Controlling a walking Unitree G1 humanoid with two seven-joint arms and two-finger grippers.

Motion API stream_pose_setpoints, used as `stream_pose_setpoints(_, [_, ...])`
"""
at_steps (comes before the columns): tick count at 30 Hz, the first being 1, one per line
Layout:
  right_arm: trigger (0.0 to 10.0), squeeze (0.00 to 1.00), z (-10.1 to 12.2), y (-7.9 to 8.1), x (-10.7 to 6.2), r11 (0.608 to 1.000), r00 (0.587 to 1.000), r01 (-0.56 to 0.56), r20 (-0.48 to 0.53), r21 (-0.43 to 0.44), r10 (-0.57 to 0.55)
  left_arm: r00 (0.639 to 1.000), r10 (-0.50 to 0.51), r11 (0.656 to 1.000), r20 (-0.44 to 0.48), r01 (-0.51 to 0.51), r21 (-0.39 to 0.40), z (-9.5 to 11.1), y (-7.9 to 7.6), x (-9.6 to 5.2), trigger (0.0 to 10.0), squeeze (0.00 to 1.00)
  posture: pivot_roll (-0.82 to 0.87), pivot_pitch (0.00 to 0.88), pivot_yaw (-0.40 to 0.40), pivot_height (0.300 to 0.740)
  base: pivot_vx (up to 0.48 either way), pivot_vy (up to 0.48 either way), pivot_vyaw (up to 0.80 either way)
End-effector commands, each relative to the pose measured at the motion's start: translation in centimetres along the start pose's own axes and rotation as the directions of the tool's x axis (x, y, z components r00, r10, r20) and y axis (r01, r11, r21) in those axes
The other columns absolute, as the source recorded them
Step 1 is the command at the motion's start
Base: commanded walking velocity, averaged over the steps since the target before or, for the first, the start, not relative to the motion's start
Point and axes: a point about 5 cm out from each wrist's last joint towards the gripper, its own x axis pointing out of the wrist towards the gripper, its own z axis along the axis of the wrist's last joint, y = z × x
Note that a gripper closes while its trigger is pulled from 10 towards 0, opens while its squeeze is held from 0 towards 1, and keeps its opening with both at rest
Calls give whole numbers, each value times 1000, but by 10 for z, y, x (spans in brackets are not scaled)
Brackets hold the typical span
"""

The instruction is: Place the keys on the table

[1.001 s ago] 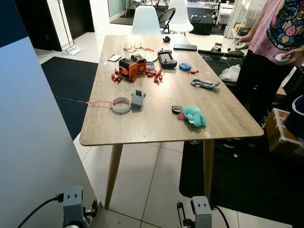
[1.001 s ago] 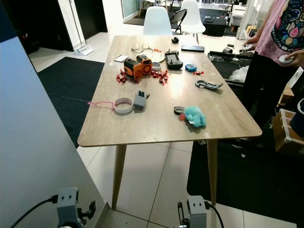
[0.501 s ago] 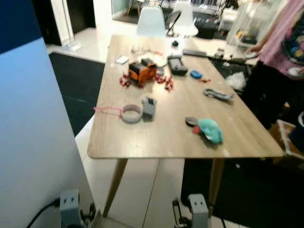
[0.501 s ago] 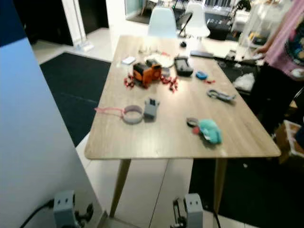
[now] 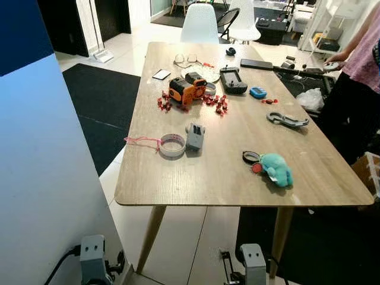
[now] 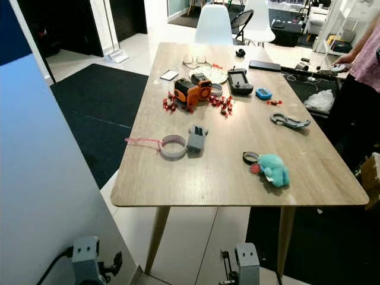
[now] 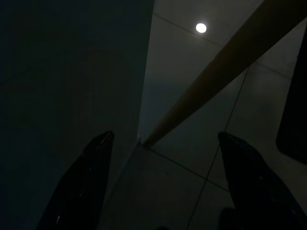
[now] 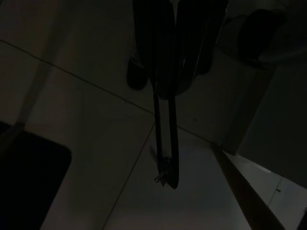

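Keys rest on the tabletop

The keys [image 5: 268,165] with a teal fluffy toy lie on the tabletop [image 5: 214,178]. The left gripper [image 7: 163,191] hangs wide open; the right gripper [image 8: 168,143] is pinched together, holding a thin dark loop.

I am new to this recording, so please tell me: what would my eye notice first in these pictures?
First, the long wooden table strewn with small things: an orange gadget among red pieces at its middle, a teal plush toy near the front right. Beside the table's right edge stands a person in pink. The right gripper hangs low above the floor tiles.
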Motion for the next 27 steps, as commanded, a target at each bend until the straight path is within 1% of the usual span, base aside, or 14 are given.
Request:
stream_pose_setpoints(1, [10000,0,-5,-1,-2,1000,1000,4,-20,1,-4,1000,1,1000,-13,-1,-4,-6,1,-4,10000,0,68,61,-26,740,0,0,0])
stream_pose_setpoints(27, [10000,0,-6,-1,-2,1000,1000,7,-21,7,-6,999,-22,1000,-26,22,1,-7,0,-4,10000,0,68,62,-22,740,0,-310,0])
